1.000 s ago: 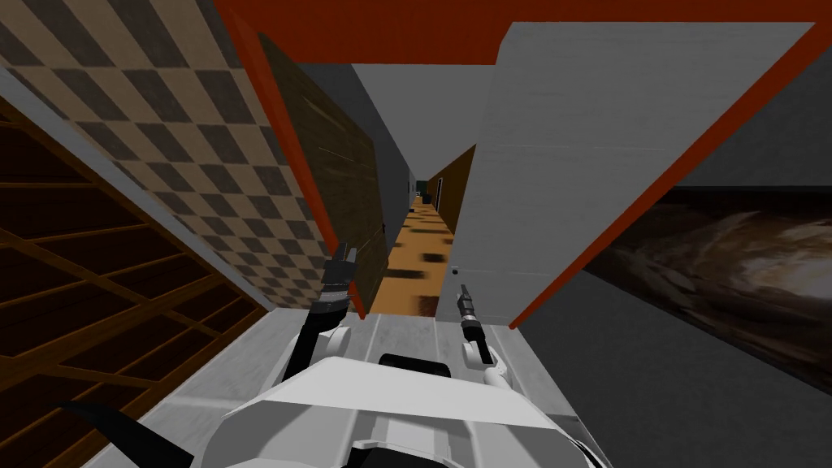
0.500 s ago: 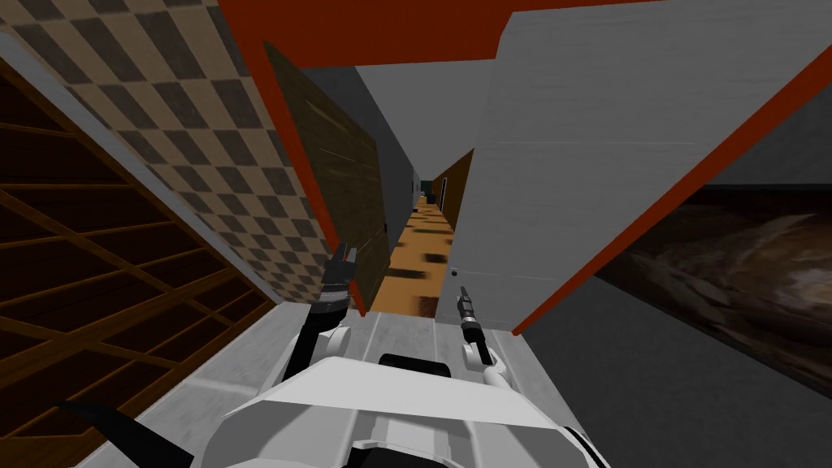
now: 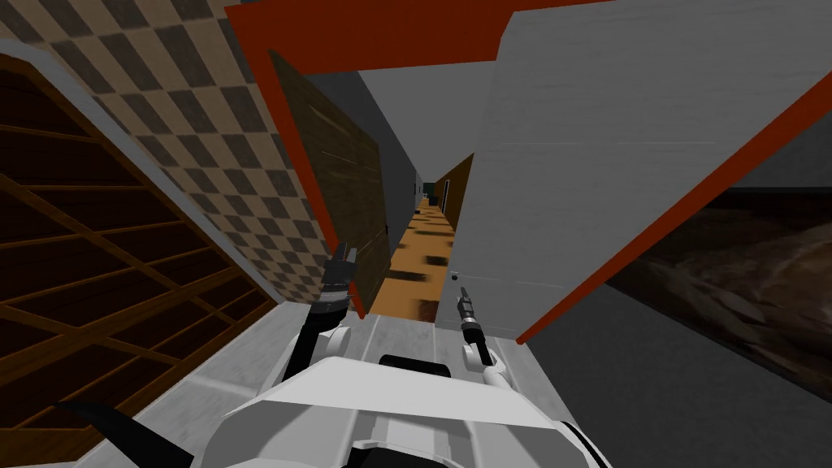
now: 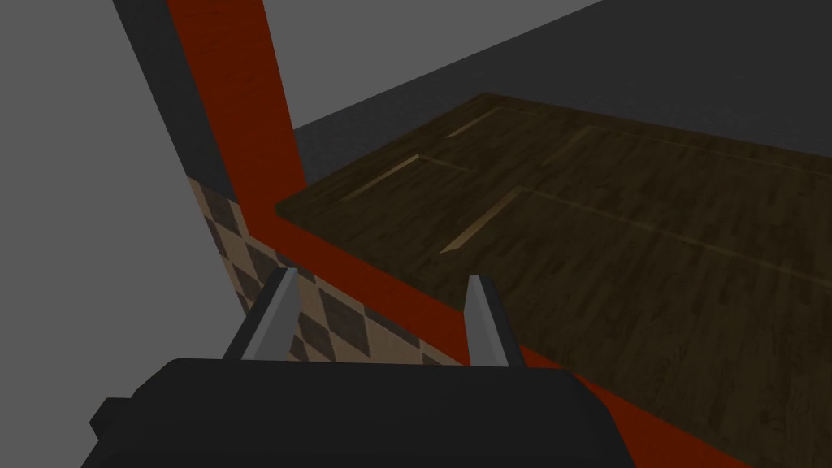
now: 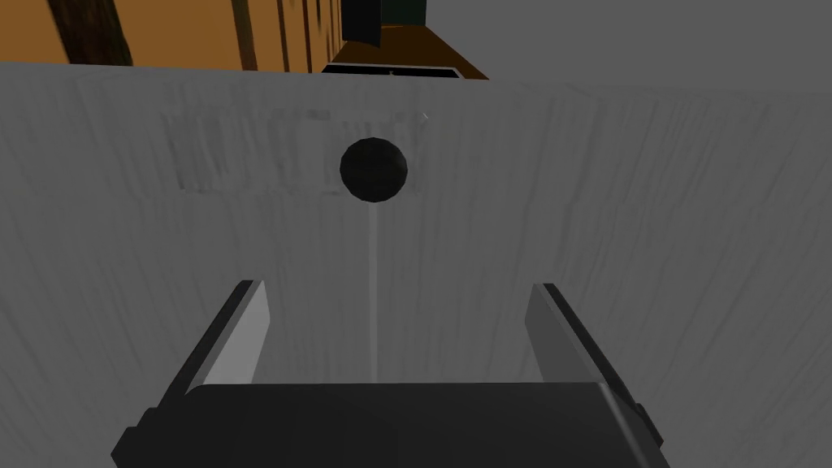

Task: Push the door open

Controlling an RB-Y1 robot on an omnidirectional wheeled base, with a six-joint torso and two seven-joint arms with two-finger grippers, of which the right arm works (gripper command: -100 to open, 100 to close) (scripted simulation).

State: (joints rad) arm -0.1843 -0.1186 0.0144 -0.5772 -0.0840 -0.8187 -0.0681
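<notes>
One light grey door [image 3: 585, 162] takes up the upper right of the head view. It is swung off the opening, with its free edge at the centre of the frame. One dark wooden shelving unit [image 3: 97, 268] is seen along the left edge. One checkered wall [image 3: 203, 122], in tan and dark squares, runs from the upper left toward the centre. One dark, brown-mottled surface [image 3: 731, 260] is shown at the right edge; what it is cannot be told. One red door frame [image 3: 366, 32] spans the top and descends on both sides of the opening. One dark wood panel [image 3: 341, 179] is set just inside the frame's left post. One orange corridor floor [image 3: 414, 268] is visible between the panel and the grey door, at the centre.

Two pincers are counted, both low in the centre. The left pincer [image 3: 345, 255] is held at the foot of the red post, and its two fingers [image 4: 276, 313] are spread apart on nothing. The right pincer [image 3: 463, 289] is directed at the grey door near its free edge, and its two fingers [image 5: 244, 341] are likewise held apart on nothing.

One small dark round knob [image 5: 372, 169] is mounted on the grey door, ahead of the right pincer and apart from its fingertips.
</notes>
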